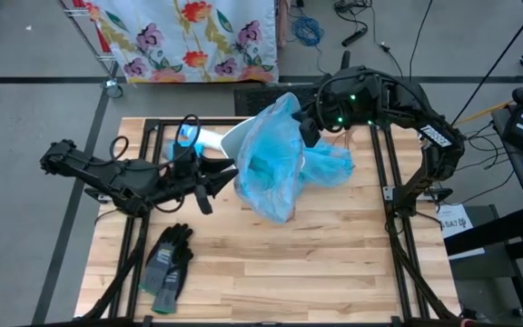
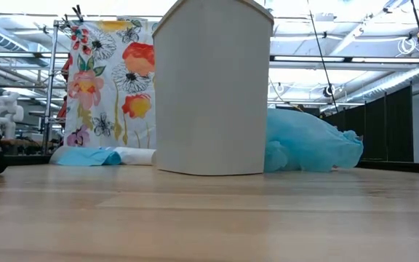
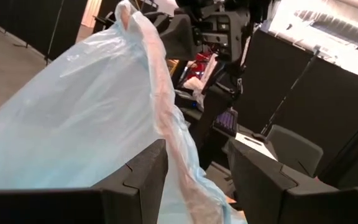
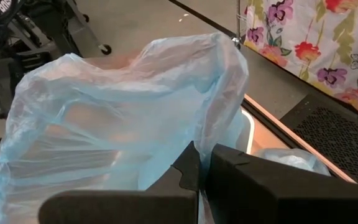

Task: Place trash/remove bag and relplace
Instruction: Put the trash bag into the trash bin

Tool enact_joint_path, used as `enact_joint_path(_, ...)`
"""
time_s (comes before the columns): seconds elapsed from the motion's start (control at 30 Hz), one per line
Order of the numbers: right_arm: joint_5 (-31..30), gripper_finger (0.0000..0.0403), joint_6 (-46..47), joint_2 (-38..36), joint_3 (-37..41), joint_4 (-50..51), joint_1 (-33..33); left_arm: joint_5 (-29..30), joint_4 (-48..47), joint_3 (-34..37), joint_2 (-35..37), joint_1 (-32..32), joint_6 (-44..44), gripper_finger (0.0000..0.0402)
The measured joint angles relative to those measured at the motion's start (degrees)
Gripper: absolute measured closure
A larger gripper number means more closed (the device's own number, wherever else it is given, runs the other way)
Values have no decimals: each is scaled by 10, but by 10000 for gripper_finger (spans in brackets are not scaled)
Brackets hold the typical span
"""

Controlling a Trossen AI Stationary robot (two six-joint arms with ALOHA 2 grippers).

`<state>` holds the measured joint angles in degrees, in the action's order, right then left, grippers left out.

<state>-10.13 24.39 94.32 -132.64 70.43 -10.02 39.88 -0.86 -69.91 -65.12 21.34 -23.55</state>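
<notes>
Now the right gripper (image 1: pixel 309 127) pinches the blue bag (image 1: pixel 275 163) at one o'clock; the left gripper (image 1: pixel 214 182), fingers released, is at the bag's rim.

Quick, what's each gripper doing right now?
Left gripper: open, blue bag edge between its fingers.
Right gripper: shut on the blue bag.

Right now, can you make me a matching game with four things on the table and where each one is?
Things:
1. blue bag
2. grey gloves
3. white bin
4. right tool

Places or states:
A. lying flat on the wooden table, near the front left
B. shut on the bag's edge
C. standing upright mid-table
D. puffed up between both arms

Pairs: 1-D, 2-A, 3-C, 4-B
</notes>
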Motion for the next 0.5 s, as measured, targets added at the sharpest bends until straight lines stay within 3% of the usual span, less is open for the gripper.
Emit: enact_joint_path(0.5, -2, 403, 5, 0, 0, -13, 27, -8, 15, 0, -22, 0, -27, 228)
